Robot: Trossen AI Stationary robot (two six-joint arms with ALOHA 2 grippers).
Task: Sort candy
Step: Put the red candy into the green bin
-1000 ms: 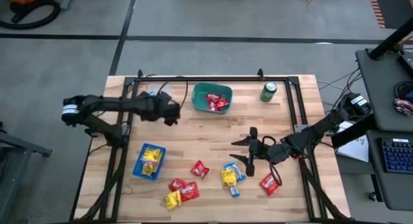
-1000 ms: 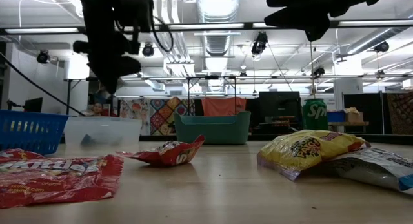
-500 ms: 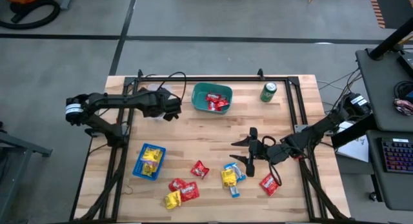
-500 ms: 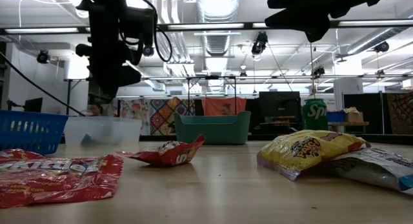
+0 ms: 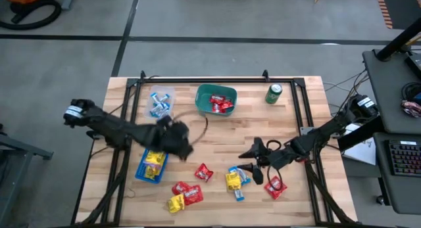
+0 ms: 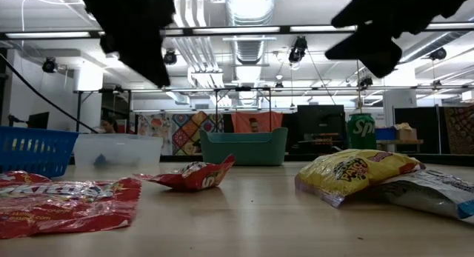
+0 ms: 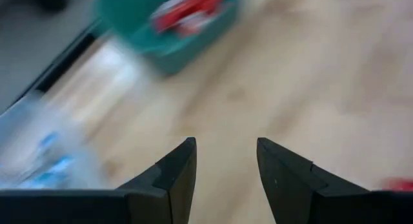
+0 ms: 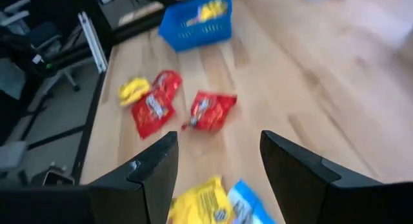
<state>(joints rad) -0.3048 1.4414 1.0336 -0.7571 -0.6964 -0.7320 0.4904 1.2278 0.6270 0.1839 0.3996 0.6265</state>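
Candy (image 5: 203, 172) loose on table (image 5: 217, 133), some in bins (image 5: 216, 100).

Candy is all over the place. Right under the open right gripper (image 5: 253, 170) there's a yellow packet (image 5: 232, 181) lying on blue-and-white wrappers (image 5: 239, 175), with a red packet (image 5: 274, 186) just beside the fingers. A crumpled red one (image 5: 203, 172) sits between both grippers, and two reds (image 5: 187, 192) plus a yellow (image 5: 175, 203) lie near the left gripper (image 5: 179, 141).
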